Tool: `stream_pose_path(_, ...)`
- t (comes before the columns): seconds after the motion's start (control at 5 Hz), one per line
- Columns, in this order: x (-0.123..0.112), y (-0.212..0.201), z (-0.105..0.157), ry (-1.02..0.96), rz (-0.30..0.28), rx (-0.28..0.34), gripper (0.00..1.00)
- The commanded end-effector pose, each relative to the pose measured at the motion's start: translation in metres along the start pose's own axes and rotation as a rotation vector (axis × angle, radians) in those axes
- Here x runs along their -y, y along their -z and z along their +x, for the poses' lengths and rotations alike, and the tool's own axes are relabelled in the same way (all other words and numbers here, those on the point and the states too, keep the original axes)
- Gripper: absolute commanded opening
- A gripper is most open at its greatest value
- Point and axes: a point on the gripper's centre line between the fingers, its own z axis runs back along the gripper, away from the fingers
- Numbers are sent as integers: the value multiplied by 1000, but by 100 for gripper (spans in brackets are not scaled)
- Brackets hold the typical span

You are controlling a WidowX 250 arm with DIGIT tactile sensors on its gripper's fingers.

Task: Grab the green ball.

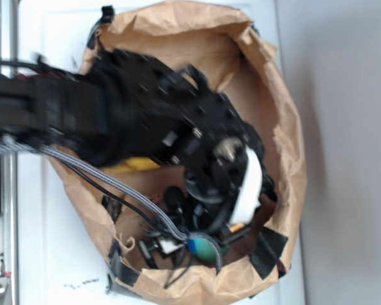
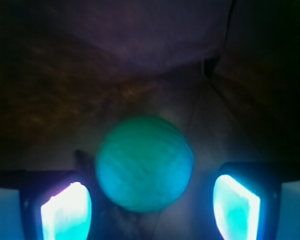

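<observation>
The green ball fills the middle of the wrist view, resting on the brown paper floor of the bag. My gripper is open, its two glowing pads standing on either side of the ball with a gap to each. In the exterior view the ball shows only partly, at the near inside edge of the bag, under the black arm and fingers, which reach down into the bag from the left.
A crumpled brown paper bag lies open on the white surface, with black tape on its rim. A yellow cloth peeks from under the arm. Grey cables trail across the bag.
</observation>
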Motion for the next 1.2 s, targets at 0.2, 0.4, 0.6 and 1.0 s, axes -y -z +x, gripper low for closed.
stream_pose_path(0.2,1,-7,16,-61,49,5,0)
stream_pose_path(0.4,31,-60,10,-126,78,92,0)
stream_pose_path(0.6,40,-112,6,-241,148,85,0)
stream_pose_path(1.0,54,-167,-26,-759,203,-98,0)
